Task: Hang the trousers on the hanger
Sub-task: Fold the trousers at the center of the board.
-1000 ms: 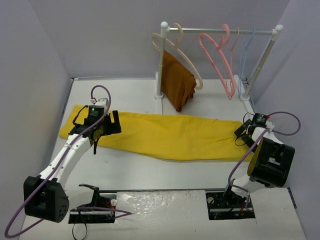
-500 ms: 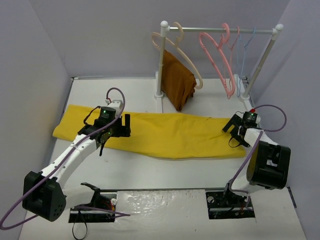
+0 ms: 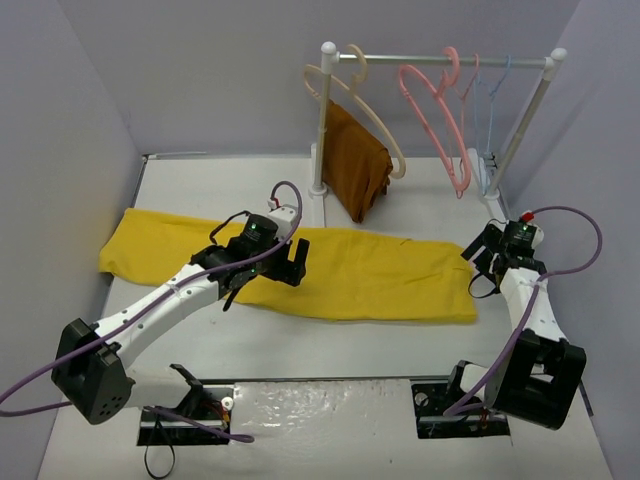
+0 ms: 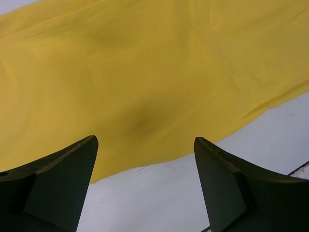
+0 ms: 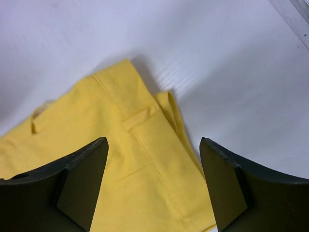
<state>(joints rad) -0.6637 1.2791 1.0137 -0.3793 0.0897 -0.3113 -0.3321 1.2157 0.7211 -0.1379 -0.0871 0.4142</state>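
Observation:
The yellow trousers lie flat and stretched across the table, waistband at the right end. My left gripper hovers open over their middle, near the front hem; in the left wrist view its jaws frame the trousers and bare table, and hold nothing. My right gripper is open over the waistband corner. In the right wrist view a belt loop lies just beyond the right gripper, with cloth between the jaws but not pinched. The pink hanger hangs on the rail.
A white rack stands at the back, and its rail carries a thick beige hanger with a rust-brown cloth and a light blue hanger. Grey walls close in both sides. White table shows in front of the trousers.
My left arm has swept right along the trousers, from the leg end to the middle. The cloth has slid slightly left. My right gripper has drawn back to the waistband corner, its jaws a little narrower.

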